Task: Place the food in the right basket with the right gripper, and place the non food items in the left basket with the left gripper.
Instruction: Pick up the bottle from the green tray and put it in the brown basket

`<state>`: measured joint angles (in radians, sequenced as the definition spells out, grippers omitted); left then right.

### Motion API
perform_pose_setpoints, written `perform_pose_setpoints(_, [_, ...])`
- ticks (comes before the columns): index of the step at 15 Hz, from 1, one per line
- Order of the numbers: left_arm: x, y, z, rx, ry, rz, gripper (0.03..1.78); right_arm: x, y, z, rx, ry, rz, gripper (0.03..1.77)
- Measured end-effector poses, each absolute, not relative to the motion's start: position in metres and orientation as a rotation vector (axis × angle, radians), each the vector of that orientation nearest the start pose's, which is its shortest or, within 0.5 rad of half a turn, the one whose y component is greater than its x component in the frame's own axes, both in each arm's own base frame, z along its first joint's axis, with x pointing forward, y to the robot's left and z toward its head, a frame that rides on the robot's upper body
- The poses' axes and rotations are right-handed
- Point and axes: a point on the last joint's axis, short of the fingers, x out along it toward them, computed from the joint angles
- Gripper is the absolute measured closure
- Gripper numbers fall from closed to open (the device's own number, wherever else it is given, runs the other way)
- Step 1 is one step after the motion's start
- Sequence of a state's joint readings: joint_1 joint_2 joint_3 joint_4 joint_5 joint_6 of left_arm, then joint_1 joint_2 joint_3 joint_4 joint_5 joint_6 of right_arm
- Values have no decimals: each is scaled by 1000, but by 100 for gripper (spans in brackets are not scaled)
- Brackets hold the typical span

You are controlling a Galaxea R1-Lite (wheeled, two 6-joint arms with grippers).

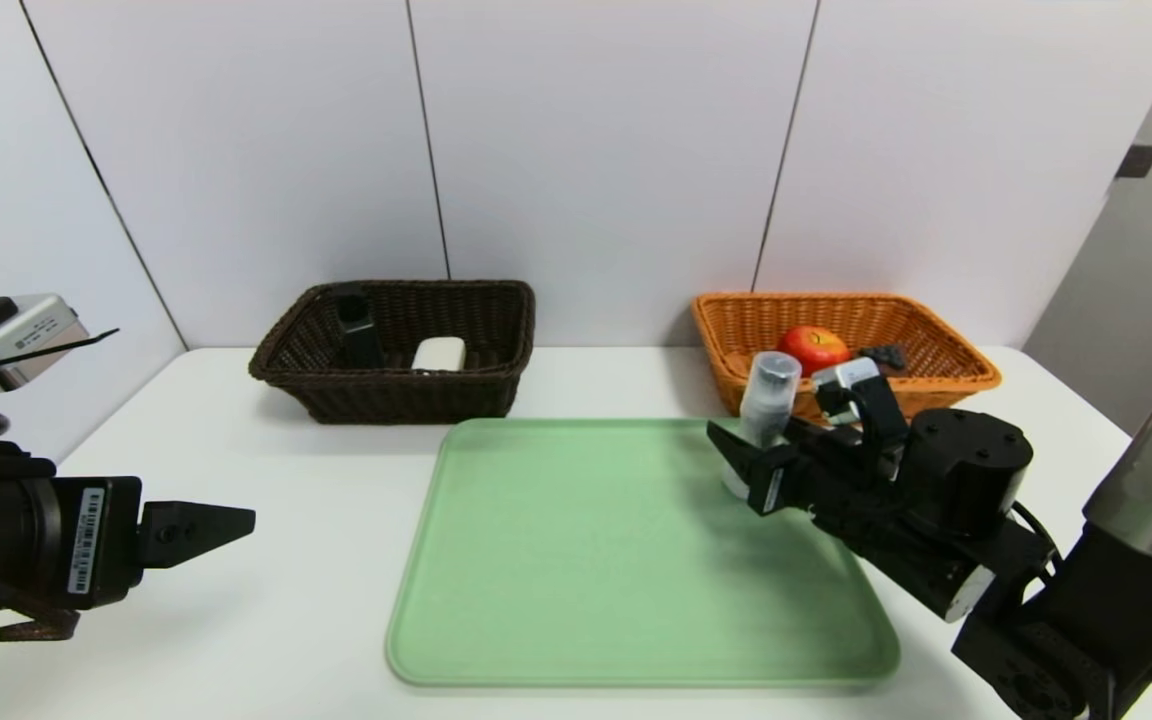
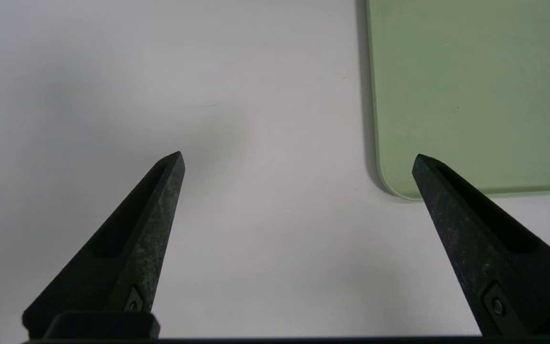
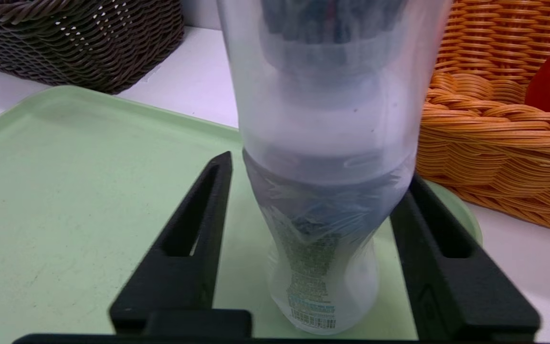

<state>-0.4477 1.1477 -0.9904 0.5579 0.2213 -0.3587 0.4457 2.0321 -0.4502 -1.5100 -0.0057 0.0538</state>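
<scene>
My right tool (image 1: 748,452) straddles the white tube bottle (image 1: 762,412) mid-right of frame, contact unclear; squeeze below cap, keep upright; left tool (image 2: 299,160) wide.

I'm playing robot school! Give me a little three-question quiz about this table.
1. True or false: the soap bar lies in the dark brown basket.
2. Which thing on the green tray is the right pincer at? A) an apple B) the white tube bottle C) a cake slice
3. Fill in: the left pincer hovers open over the white ____, beside the tray.

Key: 1 true; 2 B; 3 table.
</scene>
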Motion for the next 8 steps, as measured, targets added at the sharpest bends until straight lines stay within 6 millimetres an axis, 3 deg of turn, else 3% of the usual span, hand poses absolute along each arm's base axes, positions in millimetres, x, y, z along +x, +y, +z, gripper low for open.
perform_pose_setpoints(4, [126,-55,254,-108,702,-91,12,280,133,85,36,85,436,127])
perform_pose_setpoints(8, [125,-54,255,-108,698,-91,12,275,139,89,38,71,462,127])
